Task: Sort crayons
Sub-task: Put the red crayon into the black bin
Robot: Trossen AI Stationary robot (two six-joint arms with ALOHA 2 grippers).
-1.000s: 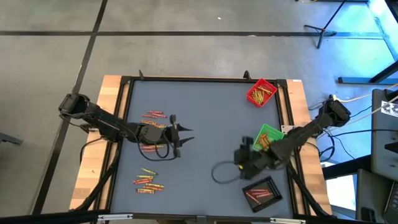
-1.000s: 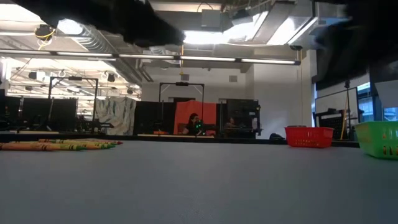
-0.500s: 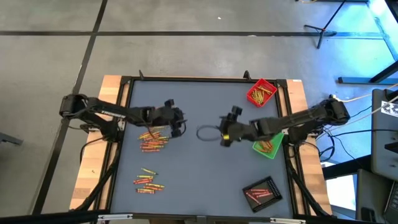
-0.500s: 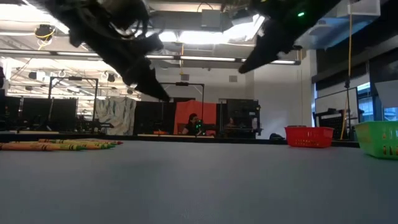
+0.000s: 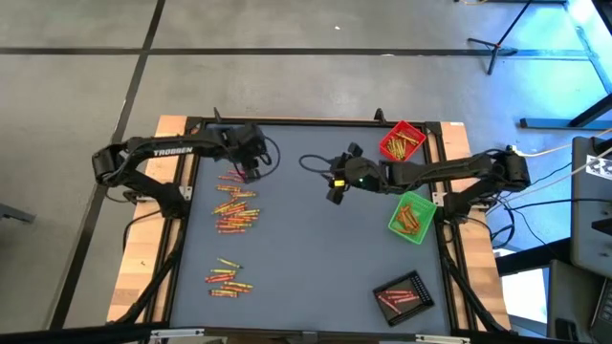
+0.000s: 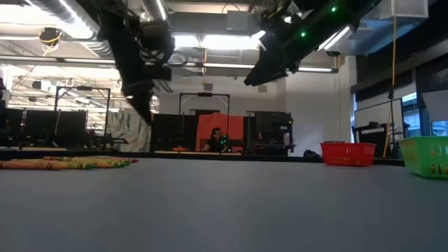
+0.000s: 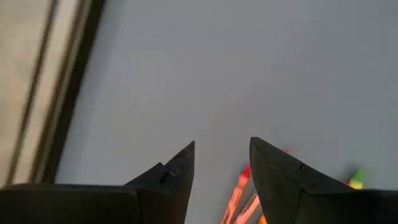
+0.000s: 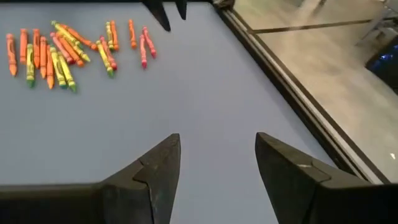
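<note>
Loose crayons lie flat on the grey table in two groups, a larger one (image 5: 234,204) at the left and a smaller one (image 5: 228,279) nearer the front; the larger also shows in the low view (image 6: 66,164) and the right wrist view (image 8: 62,46). My left gripper (image 5: 252,170) hangs open, tipped steeply down, above the far end of the larger group; its fingers (image 7: 222,162) are empty, with crayon tips (image 7: 239,190) below them. My right gripper (image 5: 332,183) is open and empty (image 8: 217,149) over the table's middle, pointing toward the left edge.
A red tray (image 5: 402,141) sits at the far right corner, a green tray (image 5: 411,215) at the right edge and a black tray (image 5: 402,293) at the near right, each holding crayons. A raised black frame (image 5: 316,122) rims the table. A cable loop (image 5: 314,162) hangs beside my right gripper.
My left gripper has swung from the table's middle left toward the far edge and tipped from nearly level to steeply down. My right gripper has travelled from beside the black tray toward the far edge and the middle, rising a little. Both stayed open; no crayon moved.
</note>
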